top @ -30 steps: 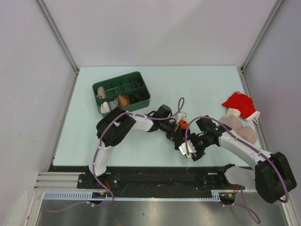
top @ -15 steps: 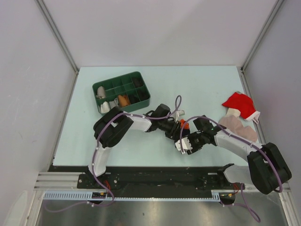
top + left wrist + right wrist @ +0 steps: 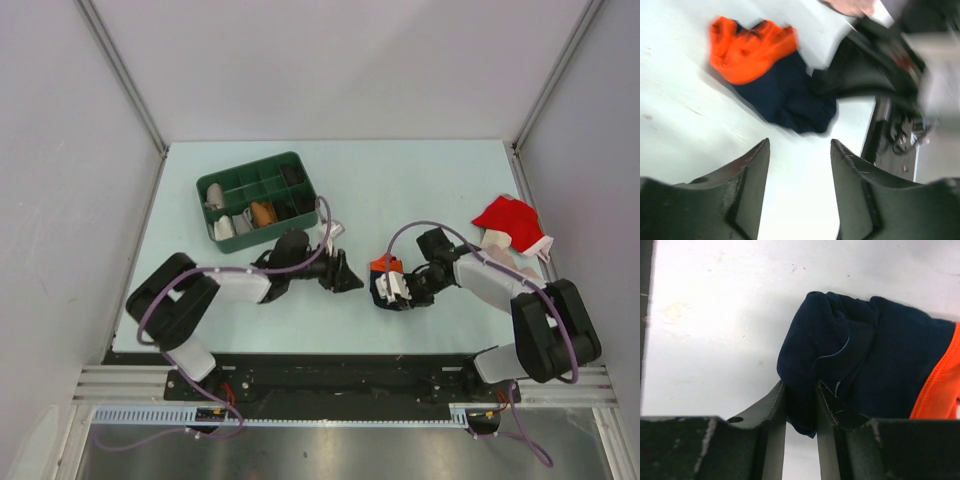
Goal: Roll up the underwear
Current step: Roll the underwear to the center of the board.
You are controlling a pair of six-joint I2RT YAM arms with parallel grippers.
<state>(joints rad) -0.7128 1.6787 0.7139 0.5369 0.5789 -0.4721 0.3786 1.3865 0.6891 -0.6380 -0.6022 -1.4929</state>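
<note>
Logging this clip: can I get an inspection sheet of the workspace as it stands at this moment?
Surface: pale green table, no spills seen.
Job's things: underwear, a bunched navy bundle with orange trim, held in the right gripper.
Clutter: green divided tray with small items, rear left; red cloth and beige-pink cloth at the right edge.
Grippers: left gripper open, clear of the fabric; right gripper pinching a navy fold.
Cables: purple cables loop along both arms, not snagged.
Surroundings: white walls; metal rail at the near edge.
</note>
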